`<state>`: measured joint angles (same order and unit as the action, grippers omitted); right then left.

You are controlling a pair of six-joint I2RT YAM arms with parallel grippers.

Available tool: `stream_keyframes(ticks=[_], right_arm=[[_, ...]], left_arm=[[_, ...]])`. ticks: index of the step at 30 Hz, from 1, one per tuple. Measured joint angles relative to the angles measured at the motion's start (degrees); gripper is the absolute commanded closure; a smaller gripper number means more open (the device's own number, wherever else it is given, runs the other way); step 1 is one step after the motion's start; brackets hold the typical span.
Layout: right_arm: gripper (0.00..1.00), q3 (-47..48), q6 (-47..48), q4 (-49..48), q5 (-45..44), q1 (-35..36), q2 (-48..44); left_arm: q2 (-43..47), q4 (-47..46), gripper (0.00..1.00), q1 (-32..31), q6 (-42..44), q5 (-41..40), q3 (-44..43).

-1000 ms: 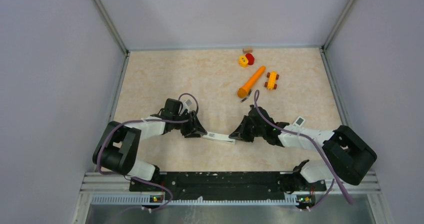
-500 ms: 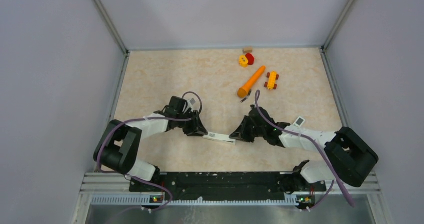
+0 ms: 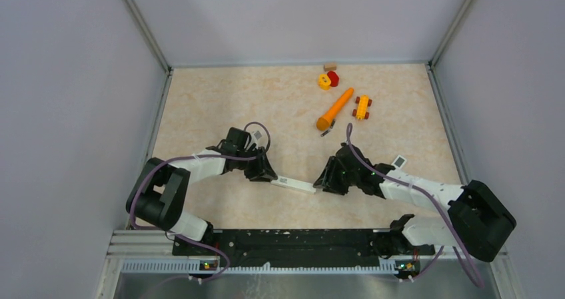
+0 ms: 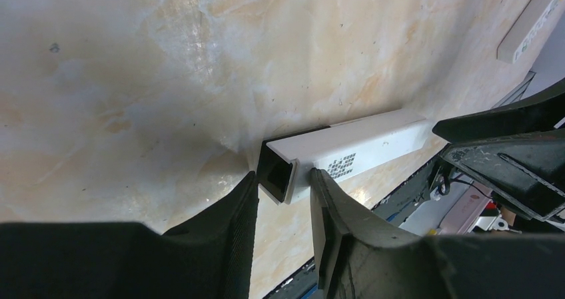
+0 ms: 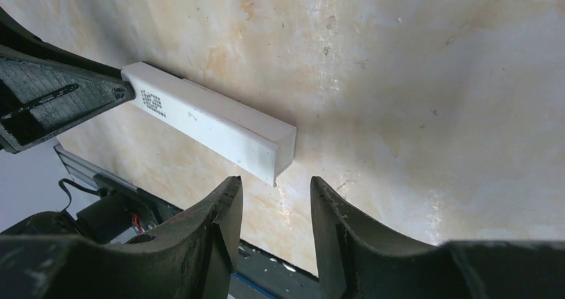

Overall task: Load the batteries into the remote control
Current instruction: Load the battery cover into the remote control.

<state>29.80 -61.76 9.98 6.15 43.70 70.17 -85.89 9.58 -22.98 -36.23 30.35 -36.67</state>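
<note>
The remote control is a slim white bar lying flat on the table between my two arms. Its black, hollow end sits between the fingers of my left gripper, which is shut on it from both sides. My right gripper is open, its fingertips just short of the remote's white end and touching nothing. From above, the left gripper and the right gripper face each other across the bar. Two tiny dark batteries lie by the thick end of the carrot.
An orange carrot toy, a yellow toy car, yellow and red blocks and a small tan block lie at the back right. A small white piece lies beside the right arm. Walls enclose the table.
The right gripper has opened and drawn back a little from the remote's white end. The left gripper has closed onto the black end and stayed put.
</note>
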Motion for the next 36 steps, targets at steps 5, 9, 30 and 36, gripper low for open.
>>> stream_keyframes(ticks=[5,9,30,36], right_arm=[[0.56,-0.09,0.26,0.81,-0.35,-0.11,-0.7],[0.64,-0.11,0.33,0.02,0.0,-0.11,0.44],[0.89,-0.13,1.73,-3.28,1.42,-0.13,4.35],[0.96,-0.09,1.55,-5.49,2.8,-0.26,5.64]], left_arm=[[-0.2,0.11,0.62,0.0,0.02,0.04,-0.11],[-0.24,0.13,0.62,0.0,0.02,0.11,-0.11],[-0.26,0.22,0.73,0.02,0.31,0.81,-0.37],[-0.26,0.13,0.77,0.24,0.74,1.36,-0.44]])
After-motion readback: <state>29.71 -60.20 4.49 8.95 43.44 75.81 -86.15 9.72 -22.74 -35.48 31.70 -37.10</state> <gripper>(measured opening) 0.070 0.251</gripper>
